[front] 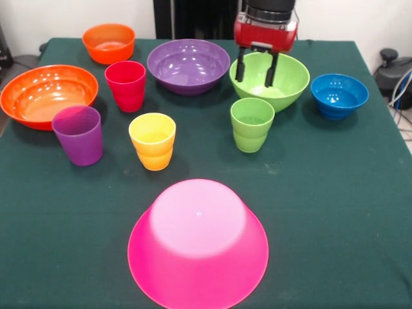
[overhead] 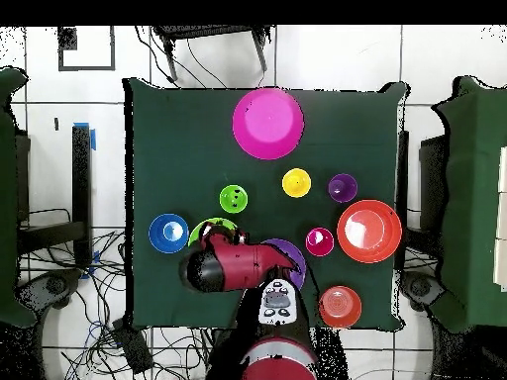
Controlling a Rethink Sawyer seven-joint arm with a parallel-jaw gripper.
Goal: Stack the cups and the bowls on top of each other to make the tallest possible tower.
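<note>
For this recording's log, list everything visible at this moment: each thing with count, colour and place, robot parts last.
Large pink plastic bowl: one, upturned, front centre of the table.
Large orange plastic bowl: one, upright, left edge.
Small orange plastic bowl: one, back left.
Medium purple plastic bowl: one, back centre.
Medium light green plastic bowl: one, back right of centre, under the gripper.
Small blue plastic bowl: one, right.
Ribbed plastic cups: four, upright in the middle, apart from each other: red, purple, yellow, light green.
Dark green tablecloth: one, covering the table.
Red and black gripper: one, jaws open, hanging over the light green bowl.
</note>
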